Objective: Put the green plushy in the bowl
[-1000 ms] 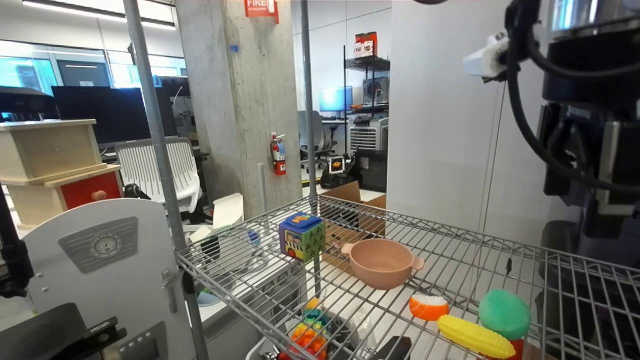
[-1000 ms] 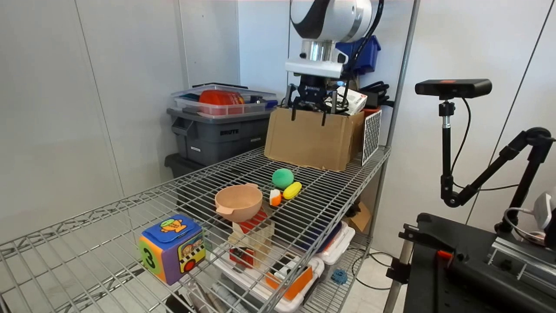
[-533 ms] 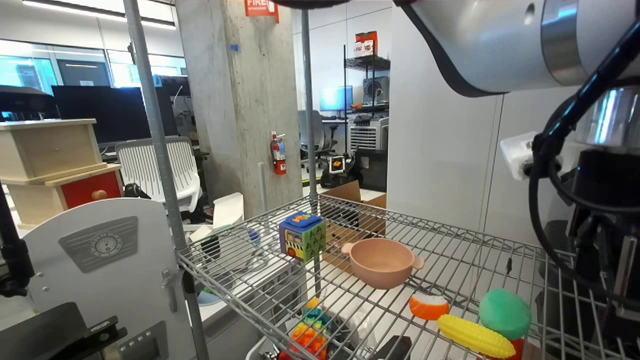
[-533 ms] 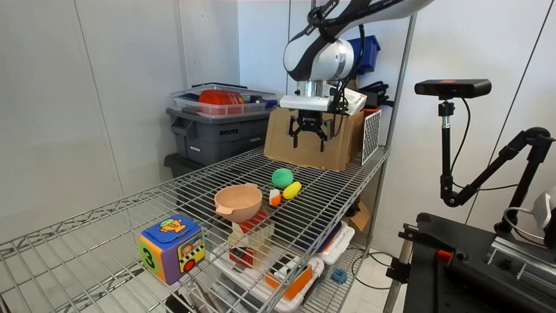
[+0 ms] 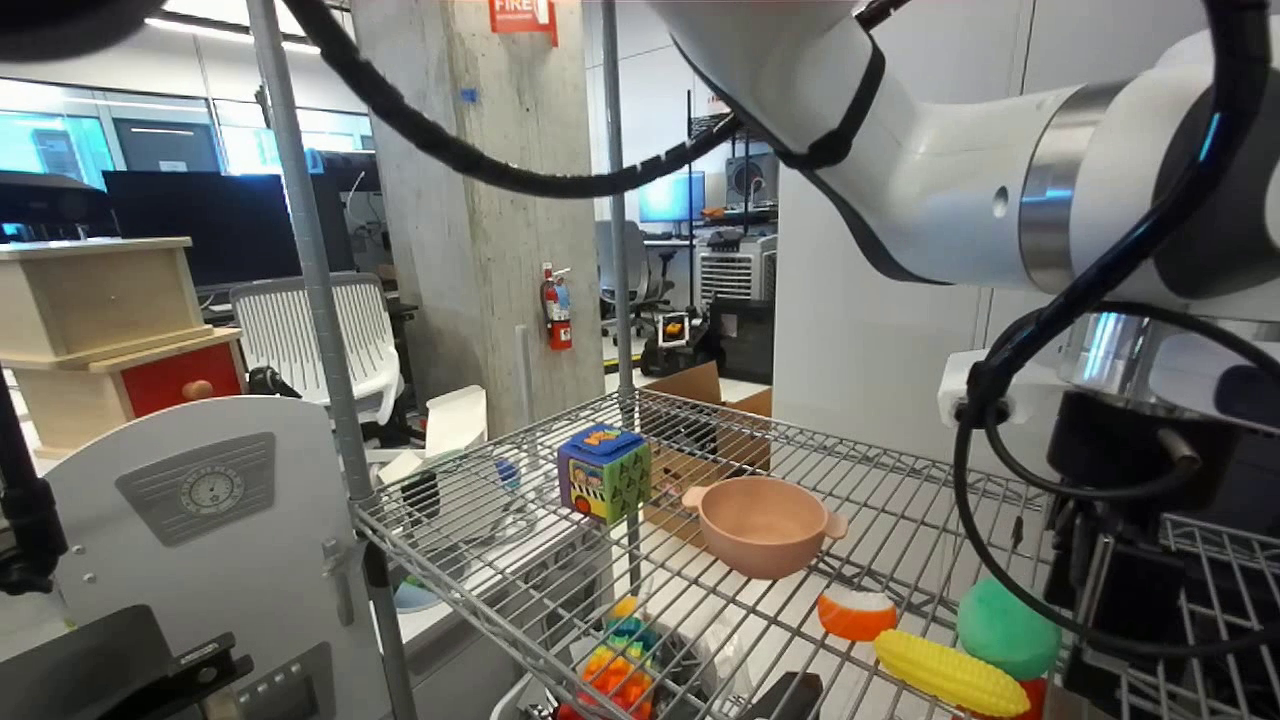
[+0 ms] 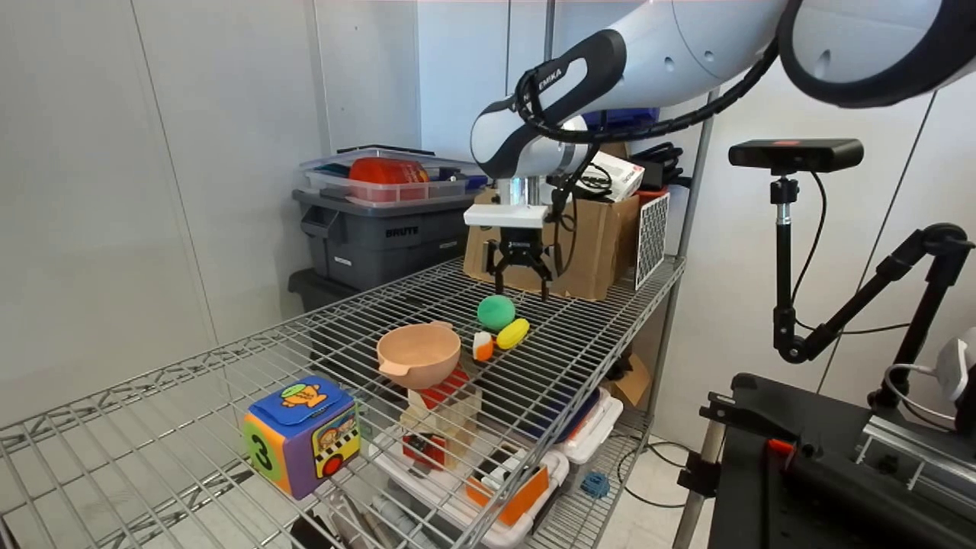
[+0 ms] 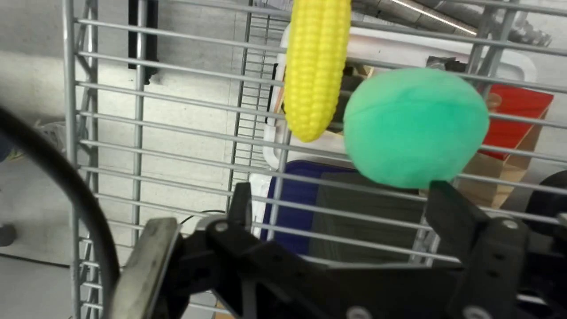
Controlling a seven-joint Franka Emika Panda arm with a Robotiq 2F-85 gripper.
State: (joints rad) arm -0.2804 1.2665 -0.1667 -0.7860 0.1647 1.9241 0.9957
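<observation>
One bowl stands on the shelf, green plushy outside it, the gripper with fingers apart.

Claw agape, tips downward

Both exterior views are being lit brightly and evenly. Light is being emitted by a ceiling lamp; glare is being returned by a metal collar. In the wrist view, the gripper is being rendered slightly blurred.
</observation>
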